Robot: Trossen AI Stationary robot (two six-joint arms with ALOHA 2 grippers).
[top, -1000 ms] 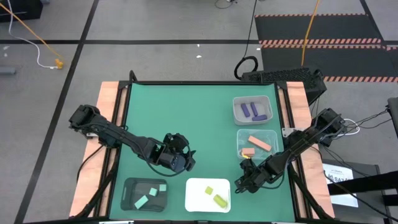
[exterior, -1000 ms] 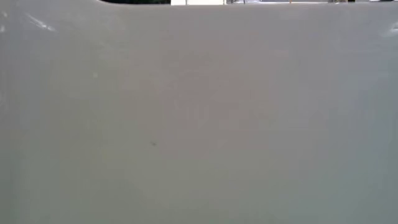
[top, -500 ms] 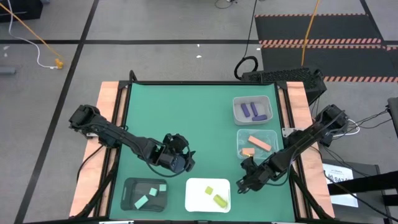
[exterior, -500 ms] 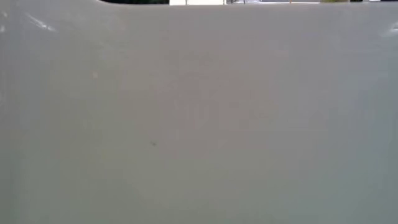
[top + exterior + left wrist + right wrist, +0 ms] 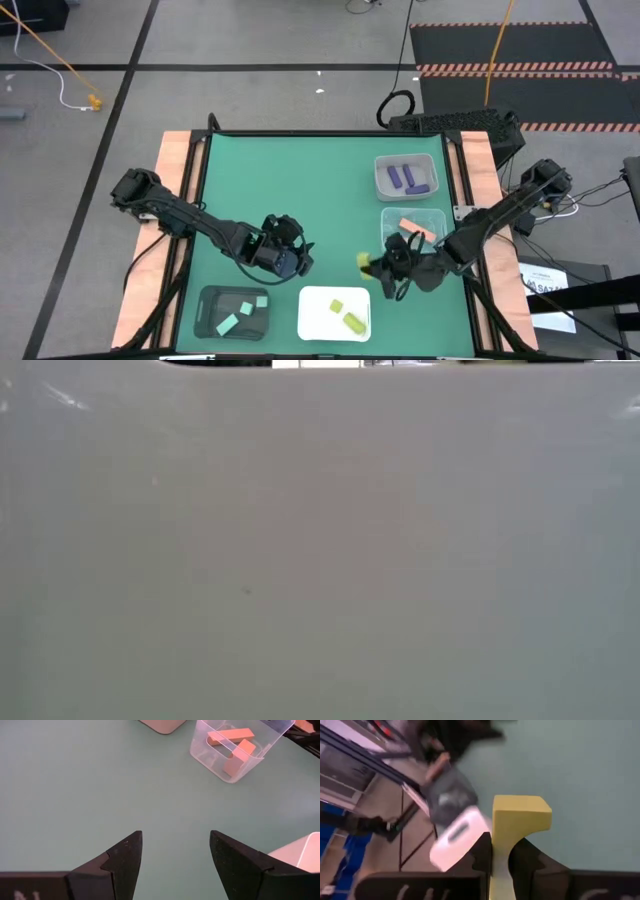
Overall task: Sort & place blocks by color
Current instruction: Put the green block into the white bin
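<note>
Overhead: my right gripper (image 5: 372, 264) carrying a yellow block (image 5: 364, 261) above the green mat (image 5: 290, 180).

I see it between the clear tray (image 5: 411, 229) of orange blocks (image 5: 417, 229) and the white tray (image 5: 334, 312), which holds two yellow pieces (image 5: 346, 315). Left gripper (image 5: 297, 258) hangs over the mat, near the black tray (image 5: 235, 312) with green blocks (image 5: 240, 316); can't judge its fingers. Purple blocks (image 5: 408, 178) lie in the grey tray (image 5: 410, 176) at the far right.

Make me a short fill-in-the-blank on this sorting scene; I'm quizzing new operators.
1. The right gripper is shut on a ___ arch-shaped block.
2. The clear tray holds ___ bars.
3. The black tray holds ___ green blocks.
4. The left gripper, over the green mat, is ___.

Missing: yellow; salmon-orange; mint; open
</note>
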